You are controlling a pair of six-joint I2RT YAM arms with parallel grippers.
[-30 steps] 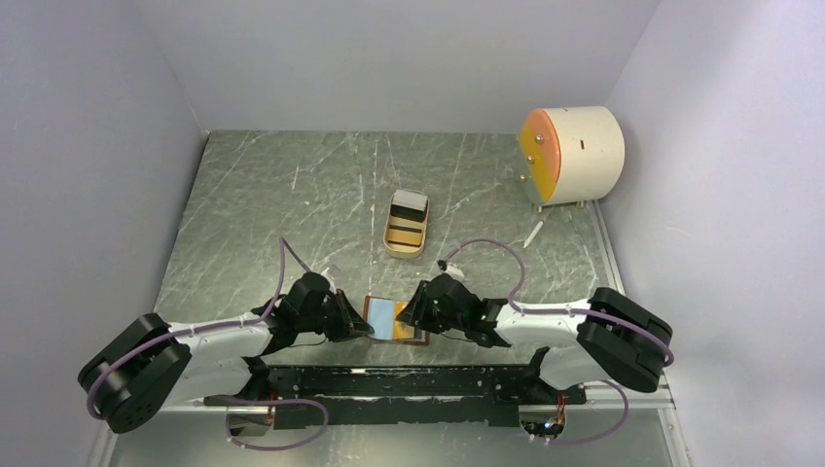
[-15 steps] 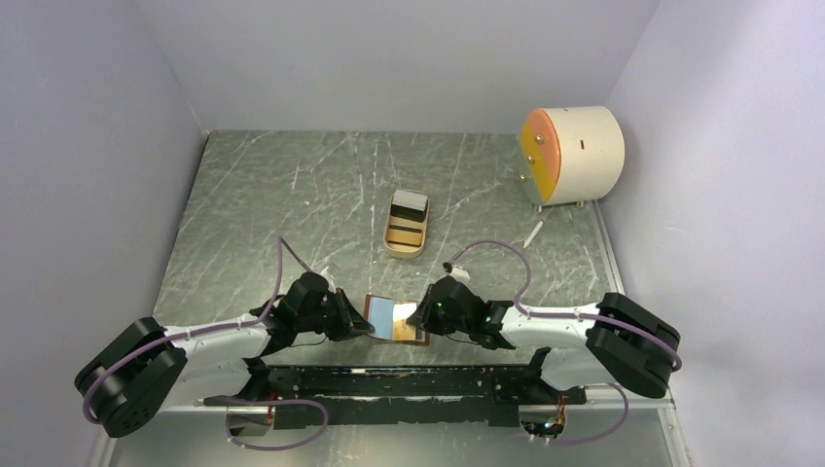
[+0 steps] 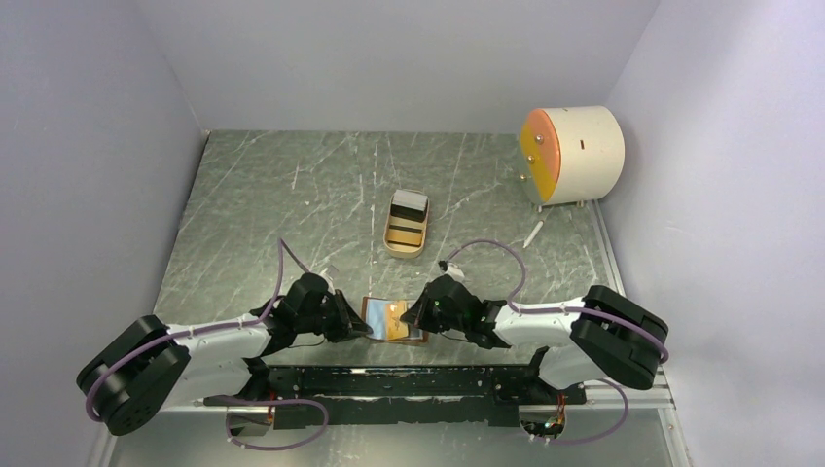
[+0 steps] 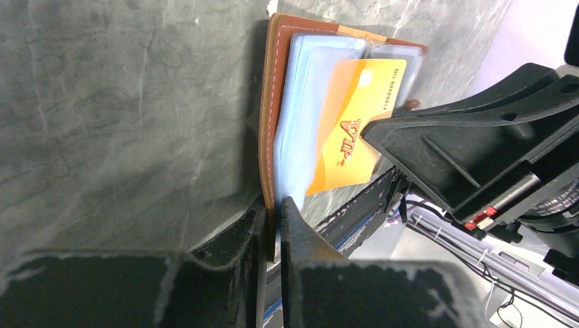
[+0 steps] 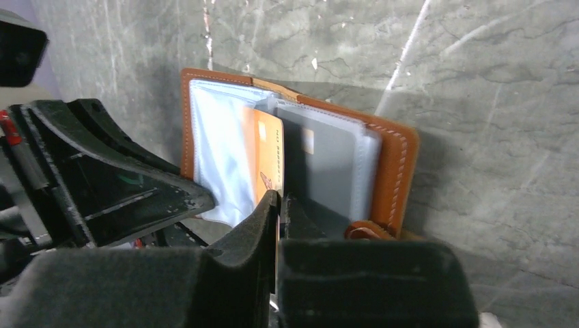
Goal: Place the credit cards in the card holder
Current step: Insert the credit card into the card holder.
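Observation:
The reddish-brown card holder lies open near the table's front edge, between both grippers. Its pale clear sleeves fan upward. My left gripper is shut on the edge of the holder's left leather cover. An orange credit card marked VIP stands partly inside a sleeve. My right gripper is shut on that orange card's lower edge. A grey card sits in the sleeve beside it, against the right cover. From above, the left gripper and right gripper flank the holder.
A tan oval tray holding dark and pale cards sits mid-table behind the holder. A white cylinder with an orange face stands at the back right, with a small white stick in front of it. Grey walls enclose the table.
The right gripper's jaws have closed onto the orange card. The left gripper kept its hold on the holder's cover.

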